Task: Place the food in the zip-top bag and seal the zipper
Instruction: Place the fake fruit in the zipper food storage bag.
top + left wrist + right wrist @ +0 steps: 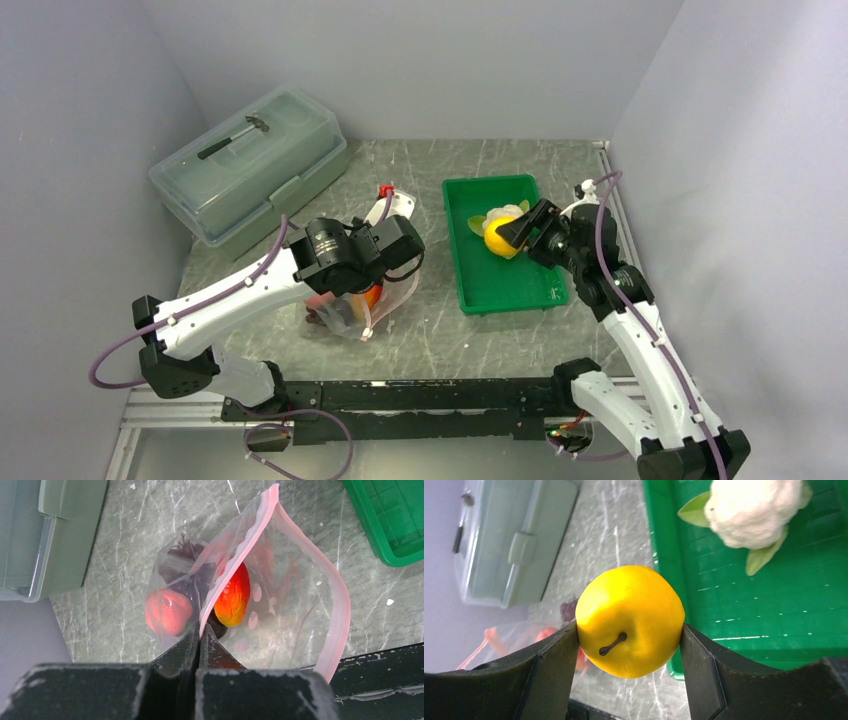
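**Two foods outside the bag, one of them in the grip**

On the table (440, 330) a lidded box (250, 175) stands at the far left and a green tray (510, 290) on the right. The bag (295, 605) lies between them, apart from both.

The step in hand, as I judge it, is the filling. The left gripper (199, 630) has its jaws pressed together on one lip of the bag and holds this lip up, so the mouth gapes. The right gripper (629, 635) has its jaws apart, one on each side of the yellow apple (629, 615), and pinches it above the tray.

The next move probably calls for carrying the apple over to the mouth, lowering it between the two lips and only then letting the jaws spread. The plastic is soft, so a push on the rim could fold the mouth closed.

The cauliflower (751, 510) waits in the tray. Inside the clear, crinkled bag I see a peach (167, 611), a mango (232, 596) and dark grapes (182, 560). The zipper (250, 535), a pale pink strip, runs as an open loop and is not yet sealed.
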You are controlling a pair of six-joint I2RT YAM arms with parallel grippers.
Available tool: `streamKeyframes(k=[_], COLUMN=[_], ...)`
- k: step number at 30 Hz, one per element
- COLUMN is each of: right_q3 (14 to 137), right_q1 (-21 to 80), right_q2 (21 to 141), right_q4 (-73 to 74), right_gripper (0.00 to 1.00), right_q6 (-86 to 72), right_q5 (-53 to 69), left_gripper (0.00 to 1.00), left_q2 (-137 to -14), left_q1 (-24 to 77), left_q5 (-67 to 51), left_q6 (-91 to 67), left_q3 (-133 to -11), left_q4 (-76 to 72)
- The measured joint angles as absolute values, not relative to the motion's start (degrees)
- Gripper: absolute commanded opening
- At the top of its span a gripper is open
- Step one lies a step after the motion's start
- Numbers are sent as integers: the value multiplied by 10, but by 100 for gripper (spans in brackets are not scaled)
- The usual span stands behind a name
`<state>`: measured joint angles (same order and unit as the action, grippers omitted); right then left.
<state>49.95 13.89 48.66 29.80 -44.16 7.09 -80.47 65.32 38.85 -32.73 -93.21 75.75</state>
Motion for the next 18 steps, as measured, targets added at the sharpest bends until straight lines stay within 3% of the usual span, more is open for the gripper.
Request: streamKeyframes(k=[18], right_q3=[530], right_q1=[354], right_q2=[461], right_q4=[223], right_gripper=[30], right_q6=[-467], right_q5=[139], left_gripper=[3], left_q2=[-806], left_q1=[653], left_q5=[388], left_q6=[-329], left_q3=[-941], left_q4=[762])
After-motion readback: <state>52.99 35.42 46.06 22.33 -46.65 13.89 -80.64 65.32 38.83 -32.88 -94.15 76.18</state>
